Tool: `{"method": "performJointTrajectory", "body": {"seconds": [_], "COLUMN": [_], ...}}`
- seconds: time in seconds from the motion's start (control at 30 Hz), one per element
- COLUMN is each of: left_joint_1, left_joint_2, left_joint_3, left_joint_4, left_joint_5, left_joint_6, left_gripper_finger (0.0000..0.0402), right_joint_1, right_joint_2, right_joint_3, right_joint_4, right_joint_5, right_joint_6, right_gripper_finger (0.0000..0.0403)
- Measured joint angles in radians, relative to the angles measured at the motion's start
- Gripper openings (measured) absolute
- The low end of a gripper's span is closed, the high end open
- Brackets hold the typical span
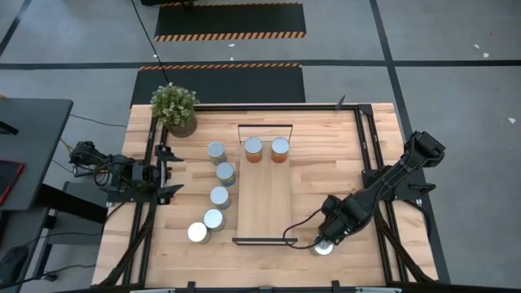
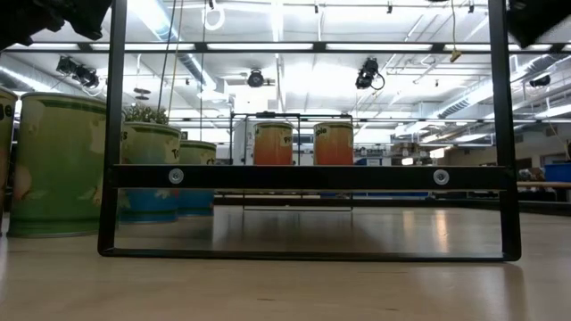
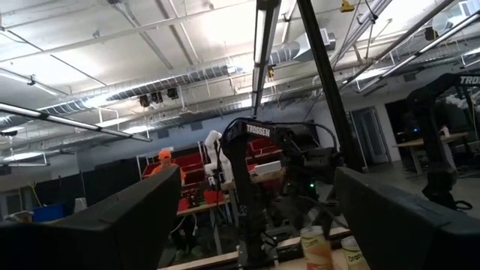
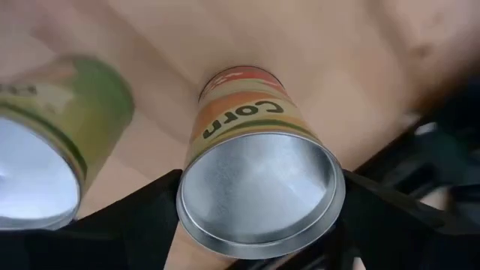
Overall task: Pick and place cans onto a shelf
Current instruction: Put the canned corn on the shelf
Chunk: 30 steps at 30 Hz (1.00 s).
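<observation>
The shelf (image 1: 264,195), a light-wood board with black end bars, lies mid-table with two orange cans (image 1: 267,149) standing on its far end. Several cans (image 1: 220,196) stand in a row on the table left of it. My right gripper (image 1: 328,238) points down near the shelf's near right corner, open around an orange "Corn" can (image 4: 259,187). A green can (image 4: 52,142) stands close beside that one. My left gripper (image 1: 168,171) waits at the table's left edge, open and empty. My right gripper has the top of the orange can between its two open fingers (image 4: 142,206), not gripping it. The fingers come from above, pointing down. The can stays upright; whether its base is off the table I cannot tell.
A potted plant (image 1: 174,107) stands at the far left corner. Black frame rails (image 1: 366,138) run along the table's sides. In the low view the shelf's near end bar (image 2: 303,176) crosses the picture, with green cans (image 2: 58,165) behind it at the left.
</observation>
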Motion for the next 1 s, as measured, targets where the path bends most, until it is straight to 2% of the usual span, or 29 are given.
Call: {"method": "performJointTrajectory", "body": {"seconds": [0.17,0.37,0.73,0.87,1.0], "left_joint_1": [0.000,0.000,0.000,0.000,0.000], "left_joint_2": [0.000,0.000,0.000,0.000,0.000], "left_joint_3": [0.000,0.000,0.000,0.000,0.000], "left_joint_4": [0.008,0.007,0.008,0.008,-0.002], "left_joint_5": [0.000,0.000,0.000,0.000,-0.001], "left_joint_6": [-0.004,-0.034,-0.041,-0.066,-0.082], "left_gripper_finger": [0.0357,0.0357,0.0357,0.0357,0.0357], "right_joint_1": [-0.094,-0.220,-0.450,-0.490,-0.479], "right_joint_2": [0.000,0.001,0.002,0.027,0.132], "right_joint_3": [0.115,0.199,0.246,0.285,0.392], "right_joint_4": [-0.112,-0.135,0.024,0.035,0.017], "right_joint_5": [0.051,0.156,0.182,0.205,0.209], "right_joint_6": [-0.162,-0.384,-0.762,-0.833,-0.920], "right_gripper_finger": [0.0335,0.0334,0.0336,0.0336,0.0336]}}
